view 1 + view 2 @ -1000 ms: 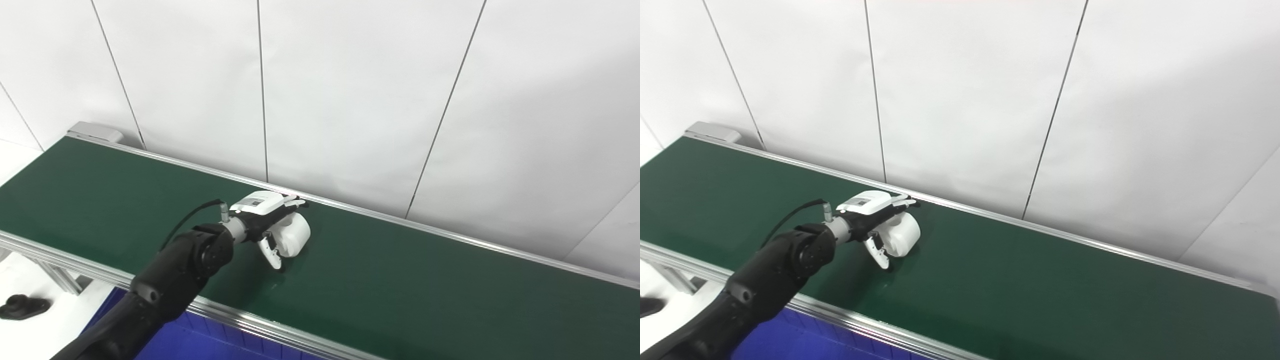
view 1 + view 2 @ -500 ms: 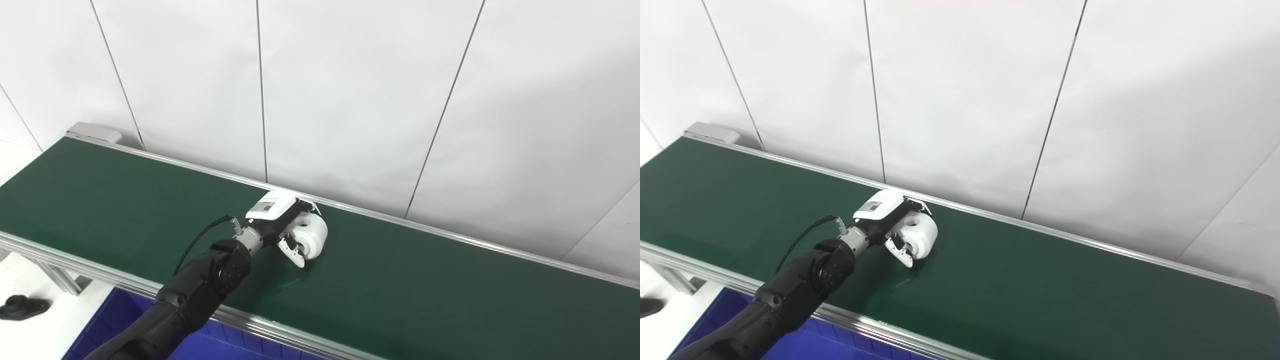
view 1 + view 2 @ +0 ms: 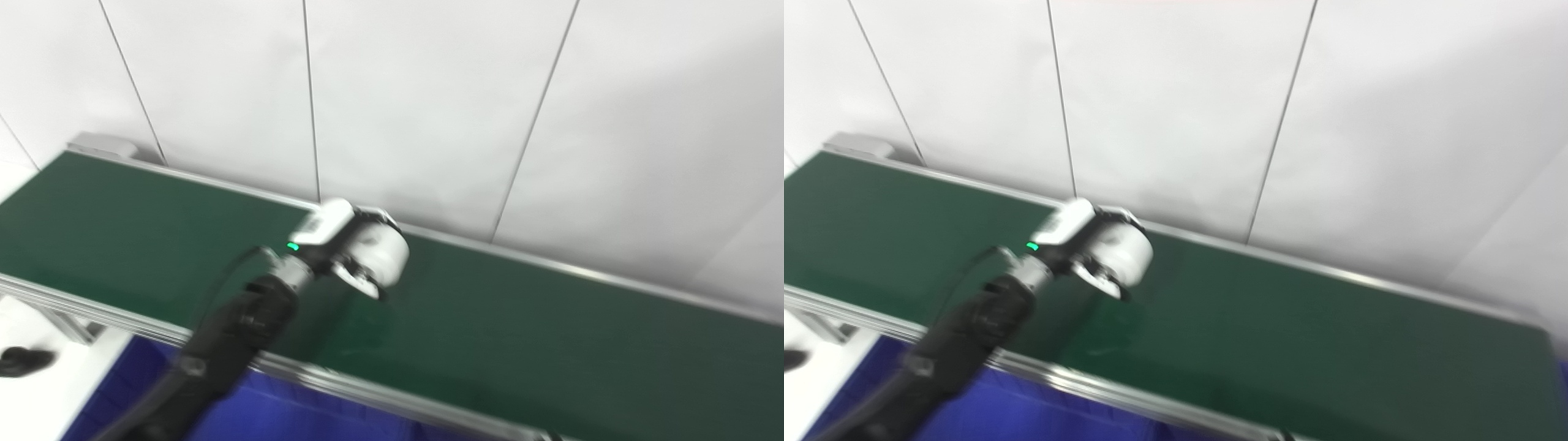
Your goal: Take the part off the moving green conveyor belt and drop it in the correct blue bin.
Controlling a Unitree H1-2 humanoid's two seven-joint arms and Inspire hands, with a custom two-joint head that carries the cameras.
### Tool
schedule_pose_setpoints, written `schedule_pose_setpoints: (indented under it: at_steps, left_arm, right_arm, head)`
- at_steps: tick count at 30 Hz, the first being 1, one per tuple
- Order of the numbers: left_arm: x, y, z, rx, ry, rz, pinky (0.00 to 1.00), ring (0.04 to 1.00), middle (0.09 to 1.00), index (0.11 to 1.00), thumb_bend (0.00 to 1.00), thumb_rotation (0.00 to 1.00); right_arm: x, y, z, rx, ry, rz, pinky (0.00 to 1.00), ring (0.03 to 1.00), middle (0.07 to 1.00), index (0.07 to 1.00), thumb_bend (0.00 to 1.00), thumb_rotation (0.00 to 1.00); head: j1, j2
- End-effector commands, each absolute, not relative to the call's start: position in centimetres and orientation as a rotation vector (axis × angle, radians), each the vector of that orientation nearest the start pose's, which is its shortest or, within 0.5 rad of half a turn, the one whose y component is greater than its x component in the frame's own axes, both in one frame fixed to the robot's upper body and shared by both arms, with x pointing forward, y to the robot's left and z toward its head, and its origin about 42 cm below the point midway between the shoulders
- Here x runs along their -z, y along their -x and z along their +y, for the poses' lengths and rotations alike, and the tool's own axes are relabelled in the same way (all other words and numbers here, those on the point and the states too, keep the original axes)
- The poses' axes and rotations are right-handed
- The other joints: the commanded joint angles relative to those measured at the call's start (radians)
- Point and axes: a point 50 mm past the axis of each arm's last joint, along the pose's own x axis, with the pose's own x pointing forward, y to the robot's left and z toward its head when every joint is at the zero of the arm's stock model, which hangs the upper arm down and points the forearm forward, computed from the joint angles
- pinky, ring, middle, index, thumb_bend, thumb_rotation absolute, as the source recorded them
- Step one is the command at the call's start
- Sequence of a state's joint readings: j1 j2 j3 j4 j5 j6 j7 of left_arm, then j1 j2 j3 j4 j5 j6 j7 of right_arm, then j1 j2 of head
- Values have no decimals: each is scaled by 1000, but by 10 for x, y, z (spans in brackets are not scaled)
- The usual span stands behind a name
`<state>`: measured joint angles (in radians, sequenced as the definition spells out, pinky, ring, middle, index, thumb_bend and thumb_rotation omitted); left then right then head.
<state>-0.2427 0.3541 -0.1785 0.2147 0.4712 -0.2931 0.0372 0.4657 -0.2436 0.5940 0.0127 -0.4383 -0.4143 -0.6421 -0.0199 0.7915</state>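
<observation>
Blurred by motion, the left hand has its fingers closed around a white cylindrical part above the green conveyor belt, the part at three o'clock from the palm, the blue bin toward six o'clock.

Left arm: matte black, rounded segments w/ a bulbous joint near the wrist; blurred in both views. Thin black cable arcs along the forearm toward a short silver wrist collar. Left hand: white shell, small green light at its base by the collar, dark label patch on the back, detail unreadable. Fingers white w/ dark undersides.
</observation>
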Motion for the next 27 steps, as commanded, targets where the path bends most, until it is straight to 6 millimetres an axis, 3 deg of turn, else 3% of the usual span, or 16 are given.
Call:
schedule_pose_setpoints:
  at_steps: [1, 8, 13, 16, 20, 27]
  left_arm:
    - [-157, -344, 283, 232, -782, -400, 459, 450, 492, 502, 499, 0]
    - [-167, -289, 292, 250, -682, -458, 461, 467, 509, 469, 499, 0]
    - [-167, -257, 290, 269, -628, -490, 314, 448, 511, 467, 499, 0]
    - [-162, -241, 289, 293, -571, -482, 430, 458, 516, 466, 498, 0]
    - [-148, -212, 289, 313, -562, -457, 430, 460, 512, 469, 499, 0]
    - [-138, -178, 288, 339, -561, -376, 425, 459, 503, 474, 500, 0]
  right_arm:
    - [-47, -66, -161, -95, 309, -174, 795, 851, 921, 992, 734, 632]
    - [-59, -61, -154, -103, 303, -177, 774, 849, 907, 982, 760, 604]
    - [-68, -61, -152, -95, 306, -187, 776, 848, 902, 984, 768, 595]
    - [-72, -63, -151, -88, 305, -185, 763, 834, 898, 977, 774, 590]
    - [-75, -67, -151, -85, 299, -190, 748, 826, 890, 970, 773, 575]
    - [-81, -70, -152, -86, 301, -188, 749, 827, 891, 971, 769, 583]
  head:
    - [-50, 8]
    - [-126, 70]
    - [-163, 128]
    - [-169, 139]
    - [-183, 162]
    - [-205, 188]
